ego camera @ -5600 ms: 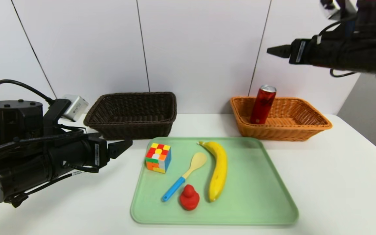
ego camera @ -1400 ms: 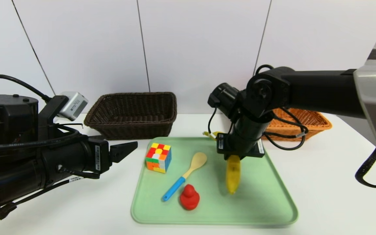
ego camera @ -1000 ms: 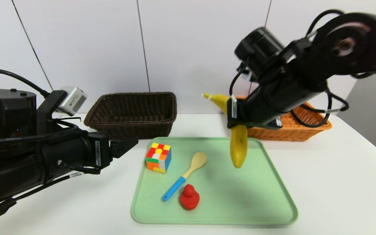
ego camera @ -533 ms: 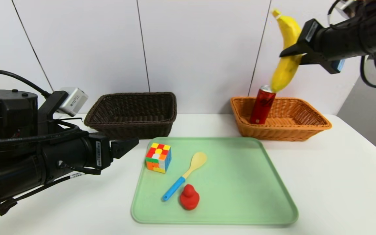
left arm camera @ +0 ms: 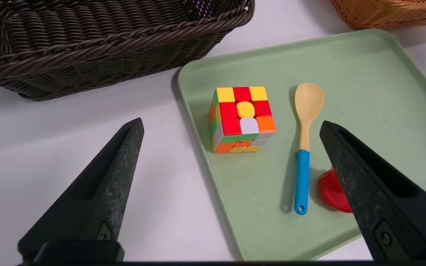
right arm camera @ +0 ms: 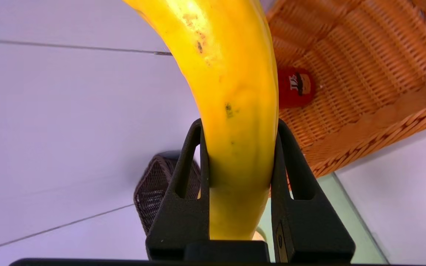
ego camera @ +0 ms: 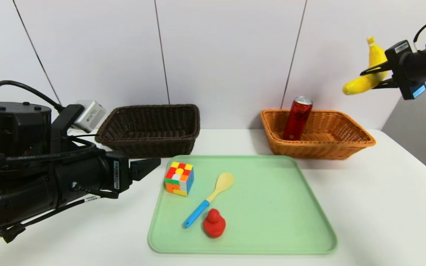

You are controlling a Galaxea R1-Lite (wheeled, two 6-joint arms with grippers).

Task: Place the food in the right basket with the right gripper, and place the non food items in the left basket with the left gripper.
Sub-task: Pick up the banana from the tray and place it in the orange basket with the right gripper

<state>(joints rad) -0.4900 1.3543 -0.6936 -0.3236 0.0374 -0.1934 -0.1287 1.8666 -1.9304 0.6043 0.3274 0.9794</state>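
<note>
banana [ego camera: 378, 59] clamped in right gripper [ego camera: 374, 77] above orange basket [ego camera: 314, 151]; early release risks rim strike. left gripper [left arm camera: 231, 123], wide open, holds nothing, left of basket.

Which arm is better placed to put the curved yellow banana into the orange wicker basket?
Right arm: its gripper already grips the banana, above the basket's right side.

Bright scene, soft shadows, glare on banana [right arm camera: 231, 111]

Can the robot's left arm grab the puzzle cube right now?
Probably yes. The left claw is open and close to the puzzle cube, and nothing seems to stand between them. The spoon lies beside the cube, not on it.
</note>
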